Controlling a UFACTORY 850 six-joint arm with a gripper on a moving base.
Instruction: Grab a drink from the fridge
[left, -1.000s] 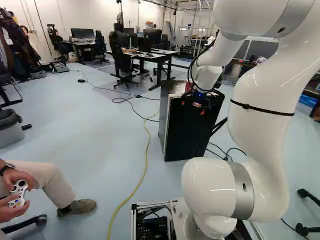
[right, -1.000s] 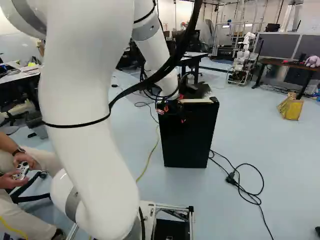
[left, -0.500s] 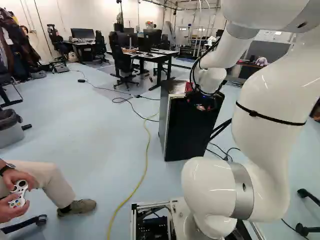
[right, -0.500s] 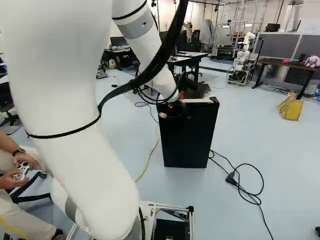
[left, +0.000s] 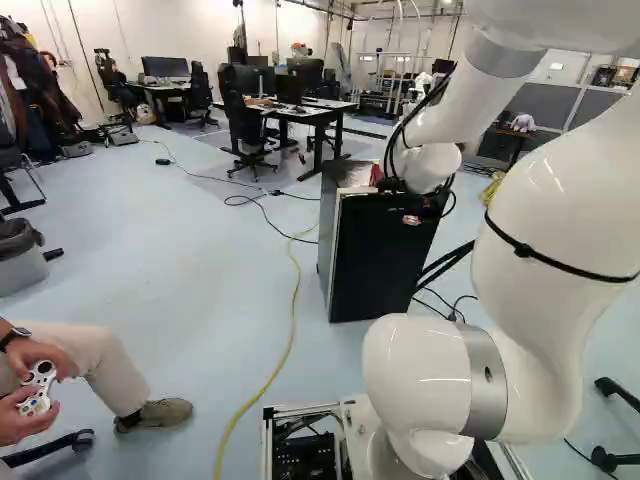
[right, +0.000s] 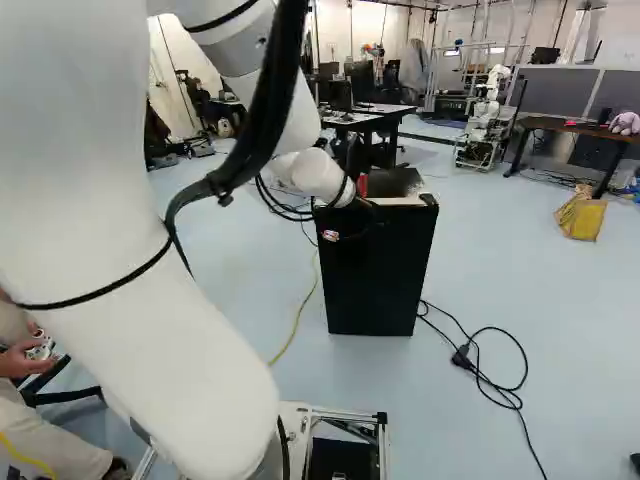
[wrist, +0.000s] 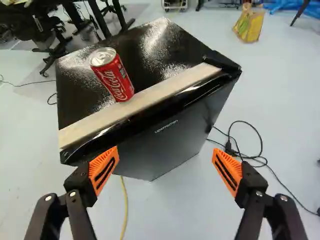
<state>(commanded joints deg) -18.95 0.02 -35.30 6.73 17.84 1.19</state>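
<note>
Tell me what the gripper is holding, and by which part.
Nothing is held: the gripper stands open, and the red can is upright on the fridge.

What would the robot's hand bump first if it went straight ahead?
The hand would probably meet the black fridge first, near its front's top edge. The red can looks off to one side, though depth is hard to judge.

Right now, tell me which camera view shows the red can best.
The wrist view: the red can stands in full sight on the fridge, its top and side showing. Both base views show only a small red patch of it beside the arm.
</note>
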